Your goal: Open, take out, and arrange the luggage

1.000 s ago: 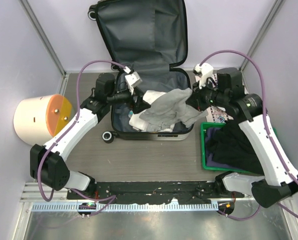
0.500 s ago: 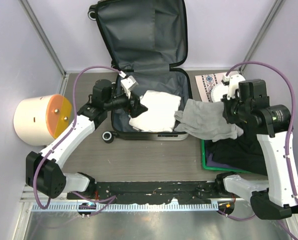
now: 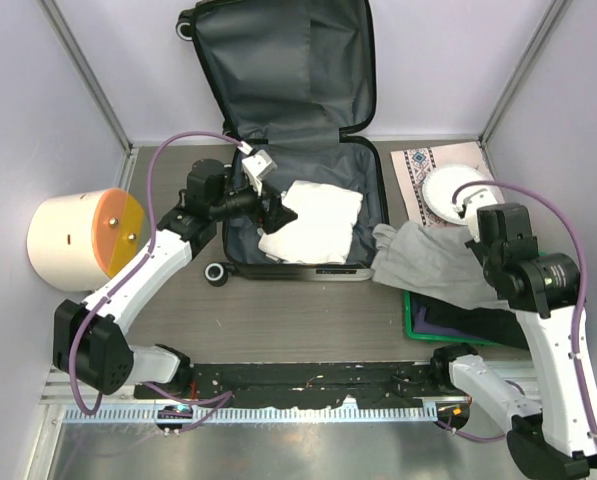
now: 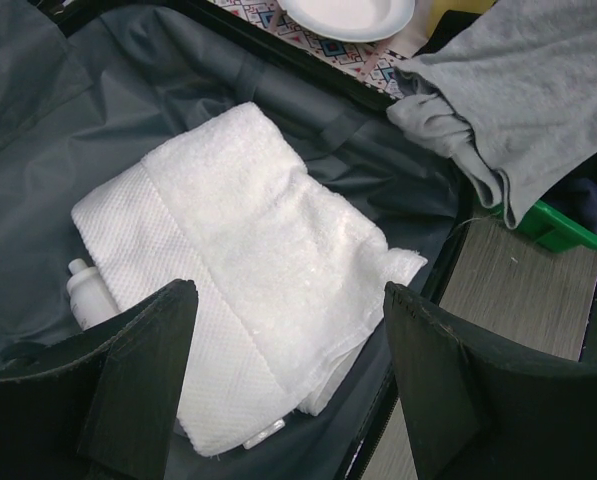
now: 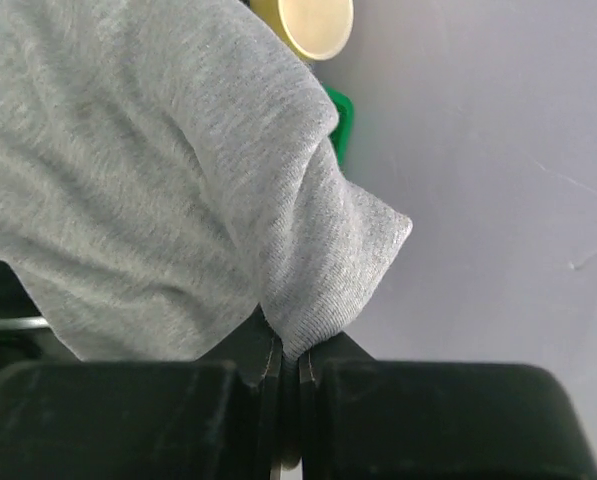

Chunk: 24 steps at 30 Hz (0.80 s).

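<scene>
Wood-grain surface (image 3: 298, 320): lilac walls (image 3: 38, 130) around.
Luggage (image 3: 278, 70): open at back centre, white towel (image 3: 313, 222) inside.
Green tray (image 3: 411, 318): right side, dark clothes (image 3: 458, 322) inside.
Left pincer (image 4: 288, 340): released over the towel.
Right pincer (image 5: 288, 365): clenched on grey garment (image 3: 433, 265) above tray.

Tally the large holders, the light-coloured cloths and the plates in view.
Large holders: 3 (luggage, green tray, cream bin)
Light-coloured cloths: 2 (white towel, grey garment)
Plates: 1 (white plate)
Total: 6
</scene>
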Available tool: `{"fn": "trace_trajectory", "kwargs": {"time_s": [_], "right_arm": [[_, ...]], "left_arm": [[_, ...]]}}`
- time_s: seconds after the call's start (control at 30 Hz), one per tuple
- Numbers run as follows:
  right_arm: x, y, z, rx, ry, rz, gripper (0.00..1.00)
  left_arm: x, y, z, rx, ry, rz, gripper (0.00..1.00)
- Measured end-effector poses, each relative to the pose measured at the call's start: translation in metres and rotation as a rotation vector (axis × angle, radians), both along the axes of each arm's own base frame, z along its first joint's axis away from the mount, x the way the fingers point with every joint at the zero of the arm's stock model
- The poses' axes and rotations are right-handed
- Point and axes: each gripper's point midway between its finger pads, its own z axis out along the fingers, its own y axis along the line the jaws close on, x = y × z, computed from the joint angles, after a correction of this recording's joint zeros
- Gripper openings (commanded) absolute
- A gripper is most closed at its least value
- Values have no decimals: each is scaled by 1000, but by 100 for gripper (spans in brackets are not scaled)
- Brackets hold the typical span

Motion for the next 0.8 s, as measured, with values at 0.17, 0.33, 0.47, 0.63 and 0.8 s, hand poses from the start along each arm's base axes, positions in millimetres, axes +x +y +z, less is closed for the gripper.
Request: {"fn": "trace_trajectory", "kwargs": {"time_s": [0.17,0.33,0.47,0.63,0.8], "right_arm": [[-22,-23,-22,-164,104,2,1],[-21,-42,-43,-229,274,-59,1],[-7,-74,-57,-170,372,-180,1],[-9,-115,-70,-58,384,-260,8],[8,-127,-82,-8,317,-199,67]], "left_arm": [[1,0,0,-2,-2,2,78],[2,-1,-3,-2,13,9,78],[2,0,-3,-5,21,14,78],[2,0,-6,-3,33,20,79],[0,2,-13,13,65,22,79]]}}
